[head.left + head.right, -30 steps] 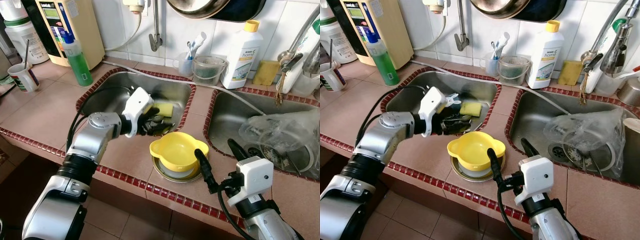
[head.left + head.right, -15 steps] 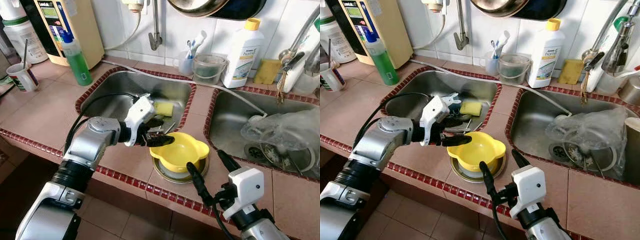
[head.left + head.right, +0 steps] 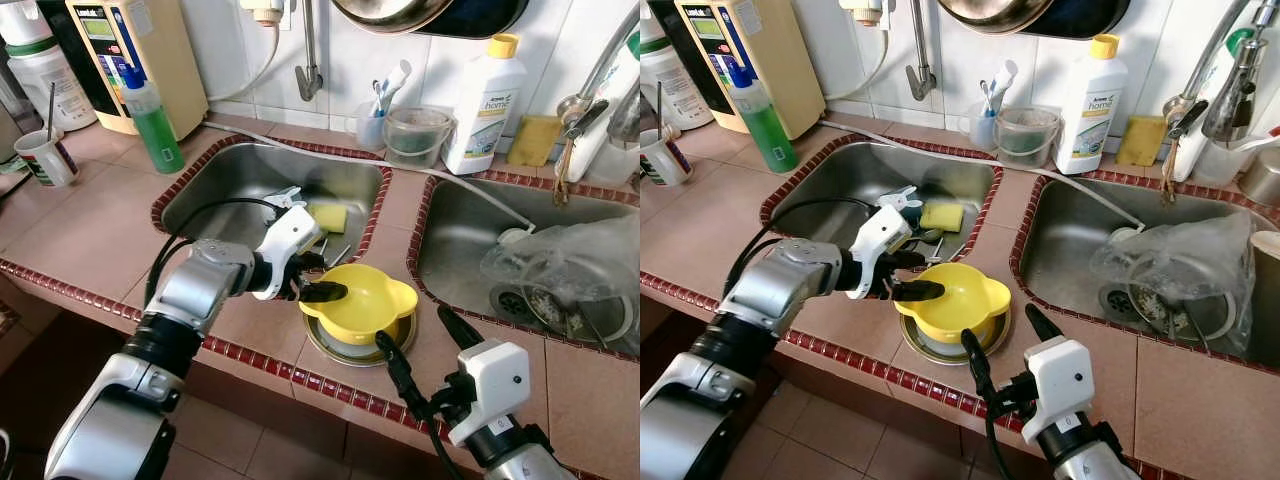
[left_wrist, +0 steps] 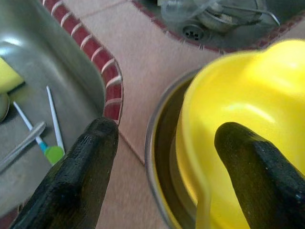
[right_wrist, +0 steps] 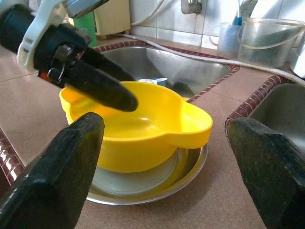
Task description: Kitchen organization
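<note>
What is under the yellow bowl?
The yellow bowl sits in a shallow metal dish on the tiled counter. The bowl hides the dish's middle.

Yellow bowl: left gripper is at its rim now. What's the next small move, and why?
Probably close the left gripper on the yellow bowl. Its open fingers straddle the near rim, one inside, one outside, so a pinch should secure it before lifting off the metal dish. The right gripper waits open nearby.

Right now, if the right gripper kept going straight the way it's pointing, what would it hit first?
Most likely the yellow bowl, which sits in a metal dish straight ahead between the open fingers of the right gripper. The left gripper is already straddling its far rim, so it might meet that next.
</note>
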Tool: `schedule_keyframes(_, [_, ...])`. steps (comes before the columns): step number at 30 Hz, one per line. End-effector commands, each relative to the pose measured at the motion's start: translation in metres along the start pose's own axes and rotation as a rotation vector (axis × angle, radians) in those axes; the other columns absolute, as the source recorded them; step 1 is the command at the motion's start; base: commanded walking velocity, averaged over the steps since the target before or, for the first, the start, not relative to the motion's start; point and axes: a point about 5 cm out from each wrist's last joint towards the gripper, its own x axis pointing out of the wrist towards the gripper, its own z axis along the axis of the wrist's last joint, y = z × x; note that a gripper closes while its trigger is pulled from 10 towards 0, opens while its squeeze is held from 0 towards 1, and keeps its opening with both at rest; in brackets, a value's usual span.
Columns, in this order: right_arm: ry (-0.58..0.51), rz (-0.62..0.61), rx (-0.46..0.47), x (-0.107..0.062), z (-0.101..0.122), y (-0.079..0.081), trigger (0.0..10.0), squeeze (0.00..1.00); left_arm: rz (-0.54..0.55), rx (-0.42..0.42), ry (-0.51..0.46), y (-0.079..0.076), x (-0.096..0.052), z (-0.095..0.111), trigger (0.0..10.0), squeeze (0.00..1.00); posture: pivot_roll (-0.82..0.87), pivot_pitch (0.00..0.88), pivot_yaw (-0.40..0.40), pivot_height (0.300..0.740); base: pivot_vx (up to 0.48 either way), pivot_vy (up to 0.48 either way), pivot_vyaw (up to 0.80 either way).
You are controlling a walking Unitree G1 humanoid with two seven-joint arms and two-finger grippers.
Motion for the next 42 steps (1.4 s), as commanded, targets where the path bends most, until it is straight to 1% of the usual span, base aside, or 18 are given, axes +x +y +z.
schedule_keyframes(1, [-0.027,-0.008,-0.009,-0.0007,0.0068,0.0012,10.0,0.00,0.011,-0.017,0.007,0.0024,-0.0004,0.0042,10.0,0.00,-0.13,0.056,0.116,0.740,0.000,0.000,0.00])
schedule_keyframes(2, [-0.027,-0.009,-0.009,-0.0007,0.0069,0.0012,10.0,0.00,0.011,-0.024,0.008,0.0024,-0.0001,0.0044,10.0,0.00,-0.13,0.056,0.116,0.740,0.000,0.000,0.00])
schedule_keyframes(3, [-0.028,-0.011,-0.011,-0.0006,0.0072,0.0013,10.0,0.00,0.014,-0.028,0.018,0.0027,0.0014,0.0041,8.6,0.00,-0.13,0.058,0.119,0.740,0.000,0.000,0.00])
schedule_keyframes(4, [-0.029,-0.012,-0.011,-0.0004,0.0074,0.0014,10.0,0.00,0.018,-0.026,0.019,0.0031,0.0019,0.0044,6.7,0.00,-0.13,0.060,0.120,0.740,0.000,0.000,0.00])
schedule_keyframes(5, [-0.029,-0.014,-0.011,-0.0004,0.0074,0.0012,10.0,0.00,0.010,-0.033,0.012,0.0026,0.0023,0.0052,2.0,0.00,-0.13,0.060,0.120,0.740,0.000,0.000,0.00])
schedule_keyframes(6, [-0.028,-0.016,-0.012,-0.0007,0.0073,0.0010,10.0,0.00,0.000,-0.028,0.011,0.0019,0.0024,0.0058,0.0,0.00,-0.13,0.062,0.122,0.740,0.000,0.000,0.00])
schedule_keyframes(9, [-0.026,-0.022,-0.014,-0.0012,0.0071,0.0002,10.0,0.00,-0.006,-0.030,0.027,0.0015,0.0022,0.0052,0.0,0.00,-0.13,0.066,0.125,0.740,0.000,0.000,0.00])
schedule_keyframes(12, [-0.026,-0.028,-0.015,-0.0011,0.0073,0.0001,10.0,0.00,0.001,-0.017,0.067,0.0029,0.0017,0.0004,0.0,0.00,-0.13,0.070,0.129,0.740,0.000,0.000,0.00])
schedule_keyframes(13, [-0.026,-0.030,-0.014,-0.0011,0.0072,0.0002,10.0,0.00,0.002,0.006,0.076,0.0035,0.0011,-0.0009,0.0,0.00,-0.13,0.072,0.131,0.740,0.000,0.000,0.00])
schedule_keyframes(15, [-0.026,-0.031,-0.014,-0.0010,0.0069,0.0004,10.0,0.00,-0.003,-0.005,0.080,0.0034,0.0004,-0.0016,0.0,0.00,-0.13,0.072,0.131,0.740,0.000,0.000,0.00])
schedule_keyframes(28, [-0.030,-0.027,-0.013,0.0023,0.0071,-0.0001,10.0,0.00,0.000,0.031,0.072,0.0065,-0.0044,0.0040,0.0,0.00,-0.12,0.074,0.127,0.740,0.000,0.000,0.00])
schedule_keyframes(42, [-0.039,-0.029,-0.011,0.0078,0.0075,-0.0024,10.0,0.00,0.010,0.027,0.056,0.0078,-0.0058,0.0048,0.0,0.00,-0.11,0.068,0.117,0.740,0.000,0.000,0.00])
